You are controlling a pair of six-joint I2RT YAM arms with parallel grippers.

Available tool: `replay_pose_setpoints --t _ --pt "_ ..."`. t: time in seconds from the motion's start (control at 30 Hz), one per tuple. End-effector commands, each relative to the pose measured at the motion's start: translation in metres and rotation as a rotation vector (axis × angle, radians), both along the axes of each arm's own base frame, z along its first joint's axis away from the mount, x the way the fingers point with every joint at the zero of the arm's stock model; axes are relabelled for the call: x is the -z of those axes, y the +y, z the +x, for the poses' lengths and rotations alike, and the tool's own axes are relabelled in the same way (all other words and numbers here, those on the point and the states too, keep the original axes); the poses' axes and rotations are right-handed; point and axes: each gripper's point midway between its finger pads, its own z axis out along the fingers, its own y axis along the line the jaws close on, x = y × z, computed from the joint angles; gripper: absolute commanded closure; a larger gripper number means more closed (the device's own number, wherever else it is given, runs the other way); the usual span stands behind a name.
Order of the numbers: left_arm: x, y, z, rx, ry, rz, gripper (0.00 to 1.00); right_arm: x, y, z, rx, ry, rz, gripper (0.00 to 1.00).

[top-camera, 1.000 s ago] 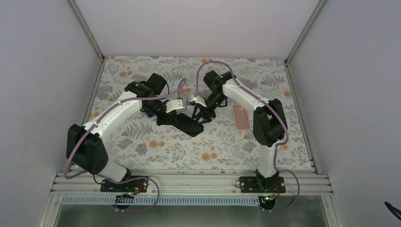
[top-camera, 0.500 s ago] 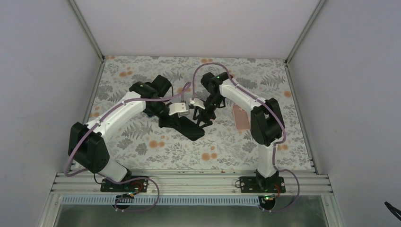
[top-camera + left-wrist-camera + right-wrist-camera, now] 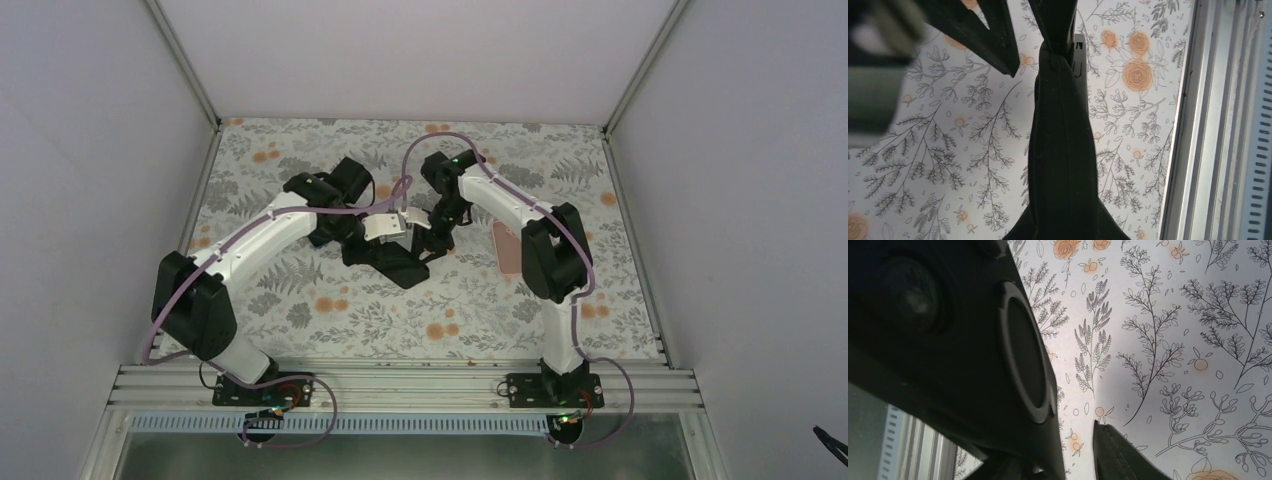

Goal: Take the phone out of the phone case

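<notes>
From above, the phone case (image 3: 400,268) was a black slab over the middle of the floral table (image 3: 330,320), between the two arms. The left gripper (image 3: 374,246) was at its left end and the right gripper (image 3: 428,240) at its right end. Both claws merged with the black case in this view, so their opening could not be read here. It was also unclear from above whether the case had anything in it. A pink flat rectangle (image 3: 508,248) lay on the table just beside the right arm, apart from the case.

In the left wrist view the phone case (image 3: 1063,150) was seen edge-on and clear of the table. It ran up the middle of the picture from the left gripper (image 3: 1064,225), whose fingers were closed on its near end. At the far end a thin dark edge with small notches stood slightly out from the case's right side. As far as could be told, this was a corner of the phone (image 3: 1078,50), seated in the case. Two fingers (image 3: 1000,40) of the right gripper entered from the top. One touched the case's far end and the other stood apart to its left with table showing between them, so that claw was spread wide and held nothing.

In the right wrist view a blurred black body with two round rings (image 3: 948,340) filled the left half, too close to identify. One finger (image 3: 1120,455) of the right gripper showed at the bottom edge, with bare table between it and the black body.
</notes>
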Motion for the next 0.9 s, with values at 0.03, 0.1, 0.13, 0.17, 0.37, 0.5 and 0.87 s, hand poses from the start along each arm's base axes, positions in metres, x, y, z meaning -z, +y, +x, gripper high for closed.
replay_pose_setpoints --t 0.03,0.1,0.13,0.17,0.37,0.5,0.87 --pt "-0.111 -0.098 0.092 0.057 -0.503 -0.444 0.94 -0.107 0.073 -0.066 -0.046 0.329 0.444 0.77" --pt "-0.112 -0.097 0.091 0.066 -0.492 -0.430 0.83 -0.112 0.066 -0.057 -0.021 0.318 0.458 0.89" --pt "-0.110 -0.096 0.090 0.065 -0.480 -0.417 0.77 -0.114 0.063 -0.052 -0.008 0.314 0.465 0.93" --pt "-0.109 -0.095 0.088 0.070 -0.471 -0.410 0.70 -0.117 0.060 -0.049 0.002 0.307 0.470 0.95" --pt "-0.114 -0.086 0.087 0.047 -0.483 -0.383 0.16 -0.121 0.046 -0.039 0.044 0.284 0.470 0.97" --pt "-0.118 -0.080 0.089 0.027 -0.505 -0.376 0.00 -0.123 0.038 -0.034 0.070 0.285 0.476 0.96" --pt "-0.165 -0.052 0.088 -0.036 -0.683 -0.358 0.00 -0.098 0.024 0.020 0.258 0.270 0.384 0.96"
